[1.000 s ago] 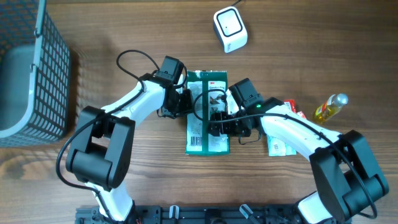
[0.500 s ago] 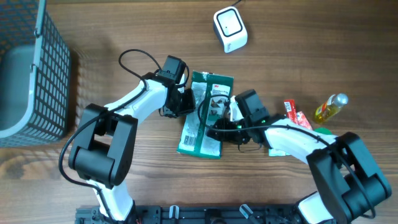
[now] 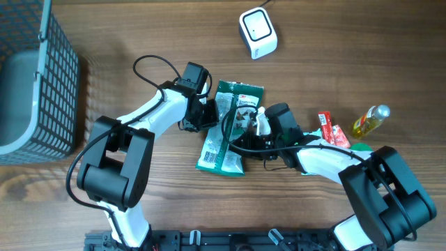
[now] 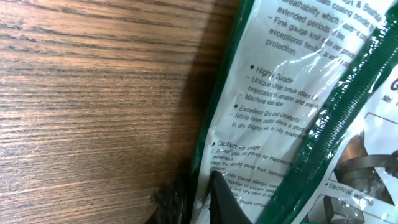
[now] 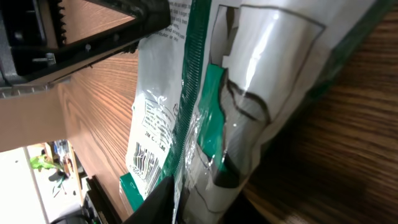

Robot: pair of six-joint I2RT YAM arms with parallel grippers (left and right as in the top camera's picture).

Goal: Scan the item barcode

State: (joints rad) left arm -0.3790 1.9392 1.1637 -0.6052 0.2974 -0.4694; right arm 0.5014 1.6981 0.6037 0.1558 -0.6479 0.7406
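The green package (image 3: 226, 136) is found at the middle of the desk (image 3: 139, 42), between the two claws. Since a second ago it has been slewed out of square: its long axis now runs with the far end tipped right and the near, barcode (image 5: 143, 160) end swung left. The left claw (image 3: 208, 113) is closed on its left edge. The right claw (image 3: 258, 129) has been narrowed at the right edge, but a firm grip cannot be confirmed. Lifting toward the scanner (image 3: 258, 31) has not begun.
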